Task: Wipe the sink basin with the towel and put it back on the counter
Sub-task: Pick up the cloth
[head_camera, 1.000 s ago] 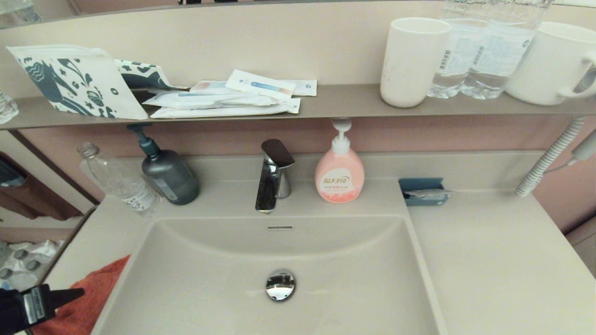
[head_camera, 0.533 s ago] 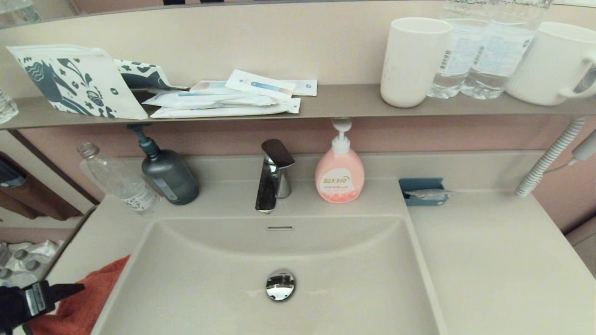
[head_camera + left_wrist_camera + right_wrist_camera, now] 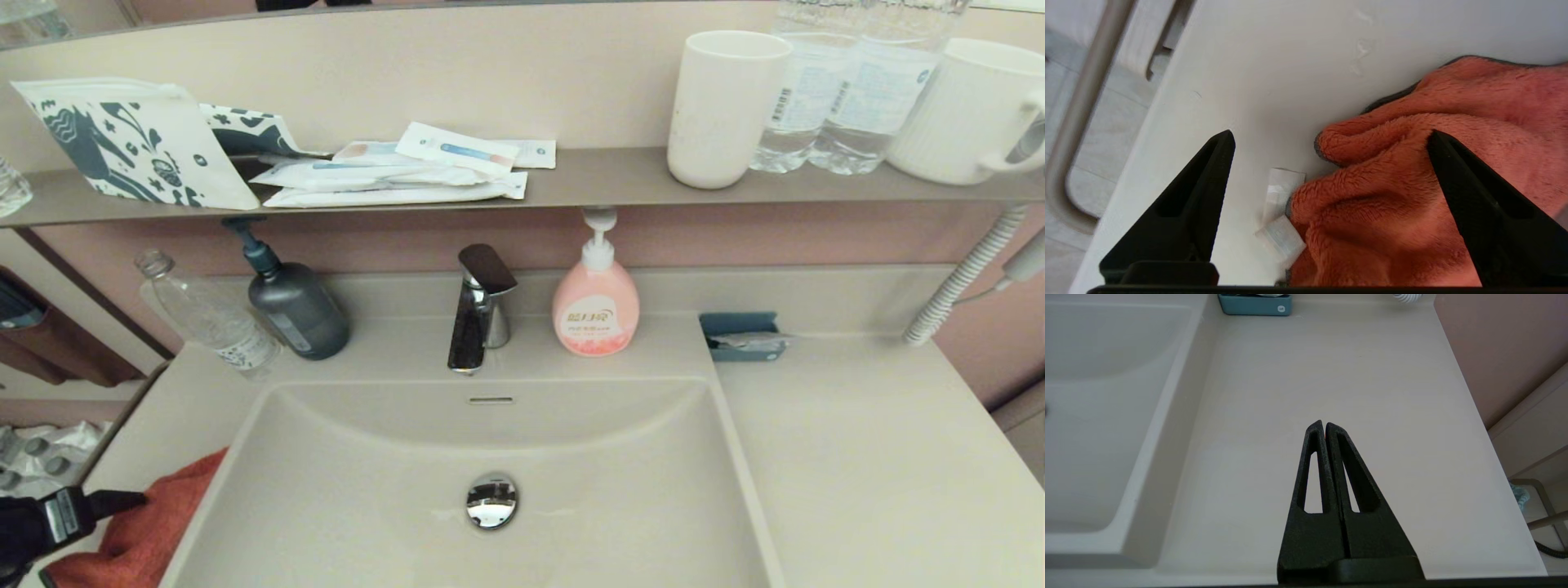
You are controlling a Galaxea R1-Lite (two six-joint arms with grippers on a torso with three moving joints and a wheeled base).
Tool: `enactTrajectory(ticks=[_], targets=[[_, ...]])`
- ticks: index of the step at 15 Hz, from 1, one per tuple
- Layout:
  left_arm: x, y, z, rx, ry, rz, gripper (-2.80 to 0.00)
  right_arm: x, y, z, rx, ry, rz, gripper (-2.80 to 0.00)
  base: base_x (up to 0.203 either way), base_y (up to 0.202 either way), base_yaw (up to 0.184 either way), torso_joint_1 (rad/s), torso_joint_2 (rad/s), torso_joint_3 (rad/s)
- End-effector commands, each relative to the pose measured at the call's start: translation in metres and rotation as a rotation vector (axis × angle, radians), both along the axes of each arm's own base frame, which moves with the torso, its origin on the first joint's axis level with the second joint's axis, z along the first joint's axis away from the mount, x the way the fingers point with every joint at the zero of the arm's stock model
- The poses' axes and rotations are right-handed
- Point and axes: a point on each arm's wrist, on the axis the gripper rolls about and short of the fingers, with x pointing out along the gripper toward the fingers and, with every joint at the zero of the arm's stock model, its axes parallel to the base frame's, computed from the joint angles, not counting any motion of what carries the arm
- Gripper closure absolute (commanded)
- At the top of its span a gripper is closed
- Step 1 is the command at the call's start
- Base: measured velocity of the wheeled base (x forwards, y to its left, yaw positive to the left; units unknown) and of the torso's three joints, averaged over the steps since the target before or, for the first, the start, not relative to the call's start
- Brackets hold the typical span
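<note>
While the right gripper [image 3: 1324, 425] sits closed over the counter [image 3: 1331, 375], left gripper [image 3: 1331, 136] spread wide, empty, above the towel [image 3: 1412, 183] near-left of the sink basin [image 3: 490, 441]

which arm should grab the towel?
Left. The left gripper is open right over the towel on the counter. The right gripper is shut, across the sink basin.
</note>
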Motion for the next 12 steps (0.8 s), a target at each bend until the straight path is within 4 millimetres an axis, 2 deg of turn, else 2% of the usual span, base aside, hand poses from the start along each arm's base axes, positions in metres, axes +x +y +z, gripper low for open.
enactTrajectory(ticks=[1,5,6,12], targets=[[0.0026,0.0007,-0.0061,-0.021,0.010,-0.011,-2.80,0.0001,0.0000,0.0000,-0.001,0.002,0.001,0.00,0.000,0.000,0.000,0.000,0.00,0.000],[0.0059,-0.0039,-0.0148,-0.053,0.017,-0.056,-2.80,0.0001,0.0000,0.0001,-0.001,0.000,0.002,0.00,0.000,0.000,0.000,0.000,0.00,0.000],[0.0057,-0.0042,-0.0147,-0.054,0.015,-0.057,0.00,0.0001,0.0000,0.0000,-0.001,0.002,0.001,0.00,0.000,0.000,0.000,0.000,0.00,0.000],[0.0047,-0.0048,-0.0154,-0.059,0.017,-0.058,0.00,0.0001,0.0000,0.0000,-0.001,0.001,0.001,0.00,0.000,0.000,0.000,0.000,0.00,0.000]])
